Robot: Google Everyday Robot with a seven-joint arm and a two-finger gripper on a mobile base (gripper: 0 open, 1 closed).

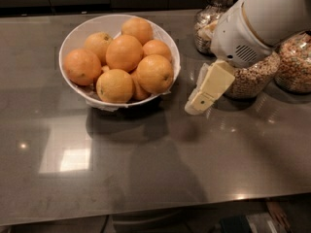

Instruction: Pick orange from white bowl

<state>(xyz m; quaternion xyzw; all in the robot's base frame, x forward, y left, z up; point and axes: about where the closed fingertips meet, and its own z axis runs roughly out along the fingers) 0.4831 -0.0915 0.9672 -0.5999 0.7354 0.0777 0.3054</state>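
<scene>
**Pincer beside the bowl, orange not yet taken**

The white bowl (77, 35) sits on the left of the counter (146, 178), heaped with fruit. The orange (125, 52), one of the biggest, rests on top of the pile, so it is probably the easiest to lift free. Just right of the bowl the pincer (194, 107) hangs tilted down toward the counter, apart from the fruit. I cannot tell whether it is wide or narrow. Glass jars (250, 79) stand behind it.

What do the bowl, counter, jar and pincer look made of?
Bowl: white, smooth, faint sheen; ceramic or plastic, can't tell.
Counter: dark grey, polished, mirrors lights; probably stone.
Jar: clear, cereal visible through it; glass likely.
Pincer, right of the bowl, above the counter: cream, matte; likely plastic.
</scene>
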